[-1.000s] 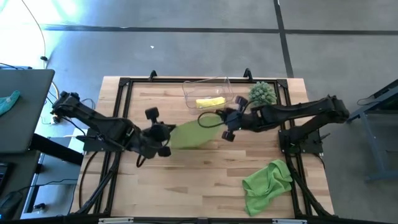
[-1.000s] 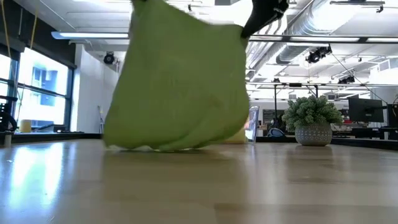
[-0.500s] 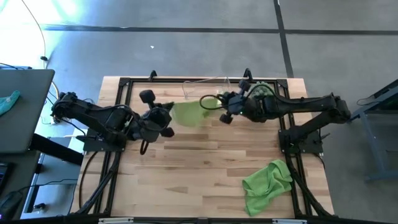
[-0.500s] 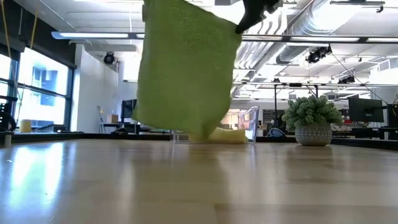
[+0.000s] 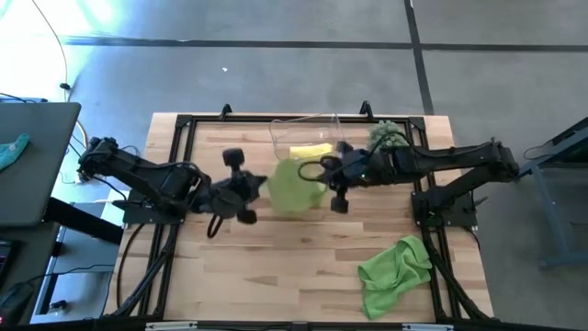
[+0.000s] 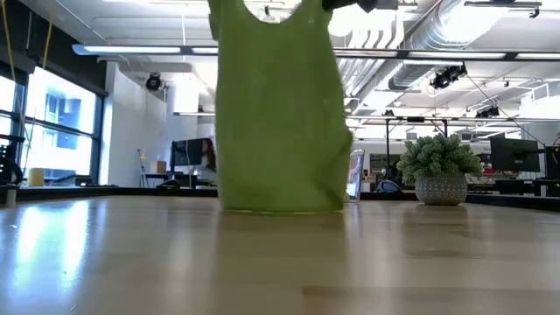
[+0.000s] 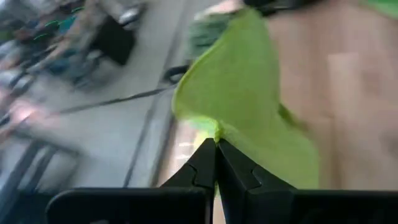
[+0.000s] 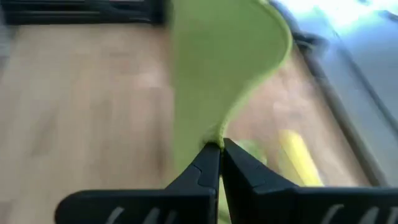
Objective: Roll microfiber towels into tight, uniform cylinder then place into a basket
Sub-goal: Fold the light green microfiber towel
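High view: left pincer (image 5: 250, 187) and right pincer (image 5: 328, 180) each pinch a top corner of a green towel (image 5: 296, 187) hanging mid-worktop (image 5: 276, 267), just before the basket (image 5: 303, 129) holding a yellow towel (image 5: 310, 151); second green towel (image 5: 393, 272) lies crumpled near the front right, plant (image 5: 386, 135) beside the basket. Low view: towel (image 6: 278, 114) hangs with its bottom edge at the worktop. Wrist views: both pairs of fingers pressed together on the cloth edge (image 7: 242, 124) (image 8: 211, 81).

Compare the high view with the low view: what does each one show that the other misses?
Only the high view shows the crumpled green towel near the table's front right, plus the left claw and the whole right claw, each shut on a corner of the hanging green towel. Only the low view shows the office room behind. Both show that hanging towel, the potted plant and the clear basket.
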